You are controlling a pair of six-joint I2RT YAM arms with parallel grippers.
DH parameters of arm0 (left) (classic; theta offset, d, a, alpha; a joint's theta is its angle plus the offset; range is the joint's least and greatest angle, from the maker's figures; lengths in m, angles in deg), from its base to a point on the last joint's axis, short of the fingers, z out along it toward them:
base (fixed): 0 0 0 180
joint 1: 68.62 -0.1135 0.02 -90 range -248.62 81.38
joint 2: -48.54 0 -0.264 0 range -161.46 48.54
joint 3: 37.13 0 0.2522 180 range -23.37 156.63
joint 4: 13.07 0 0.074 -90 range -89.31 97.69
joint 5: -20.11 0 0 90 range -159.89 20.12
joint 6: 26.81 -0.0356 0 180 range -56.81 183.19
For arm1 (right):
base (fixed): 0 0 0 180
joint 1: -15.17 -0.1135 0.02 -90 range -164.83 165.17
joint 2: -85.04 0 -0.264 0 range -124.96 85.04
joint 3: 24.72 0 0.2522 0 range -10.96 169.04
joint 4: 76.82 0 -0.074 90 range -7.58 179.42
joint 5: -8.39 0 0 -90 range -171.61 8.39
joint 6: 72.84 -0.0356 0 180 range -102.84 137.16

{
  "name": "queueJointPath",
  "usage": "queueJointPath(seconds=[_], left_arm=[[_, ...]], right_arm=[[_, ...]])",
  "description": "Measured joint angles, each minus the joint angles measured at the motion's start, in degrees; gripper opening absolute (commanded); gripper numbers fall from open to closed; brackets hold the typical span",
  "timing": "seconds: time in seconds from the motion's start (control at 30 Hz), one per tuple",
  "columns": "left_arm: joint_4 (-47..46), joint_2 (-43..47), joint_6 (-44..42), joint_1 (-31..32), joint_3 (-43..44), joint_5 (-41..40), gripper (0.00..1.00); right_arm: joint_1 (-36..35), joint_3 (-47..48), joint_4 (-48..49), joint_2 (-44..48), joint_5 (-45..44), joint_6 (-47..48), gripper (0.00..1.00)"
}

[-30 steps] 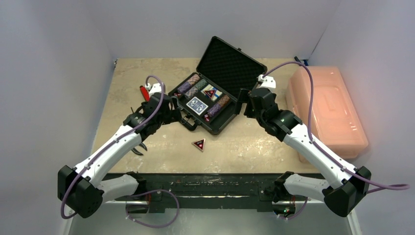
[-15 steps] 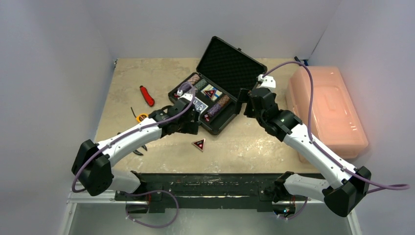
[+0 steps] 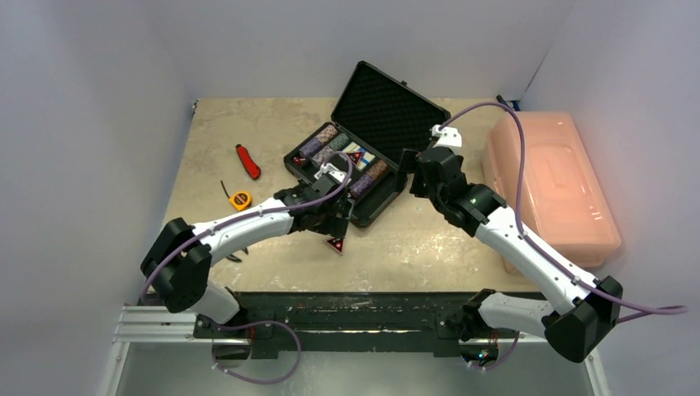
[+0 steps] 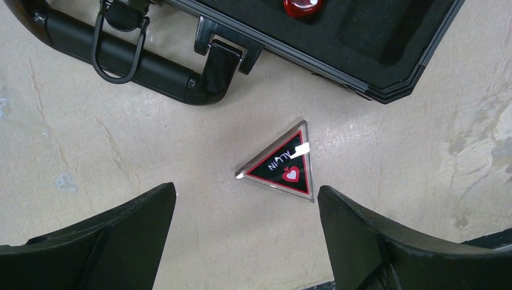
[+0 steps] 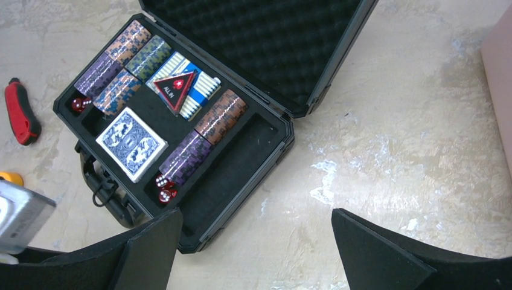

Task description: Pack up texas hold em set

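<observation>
The black briefcase (image 3: 388, 107) lies open mid-table, lid up, also seen in the right wrist view (image 5: 265, 130). It holds chip stacks (image 5: 220, 115), a blue card deck (image 5: 131, 144), red dice (image 5: 164, 192) and a triangular button (image 5: 174, 86). A second red-black triangular button (image 3: 335, 244) lies on the table in front of the case, close in the left wrist view (image 4: 282, 168). My left gripper (image 4: 246, 208) is open and empty just above and short of this button. My right gripper (image 5: 256, 232) is open and empty, hovering by the case's right front corner.
A pink translucent bin (image 3: 553, 186) stands at the right. A red-handled tool (image 3: 247, 161) and a small yellow tape measure (image 3: 240, 199) lie left of the case. The case handle (image 4: 130, 57) sticks out toward the front.
My left arm has swung right and forward from beside the red tool to above the loose triangular button. My right arm has barely moved.
</observation>
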Motion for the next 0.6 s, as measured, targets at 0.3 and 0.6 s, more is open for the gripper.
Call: queueJointPath(seconds=[0.3,0.6], left_arm=[[-1.07,-4.83,0.02,1.33,0.00,1.66,0.89],[-1.62,-8.26,0.11,1.57,0.00,3.08,0.89]], right_arm=[[0.00,0.00,0.55,-1.18,0.02,0.07,0.99],[0.00,0.02,0.63,-2.14,0.07,0.20,0.99]])
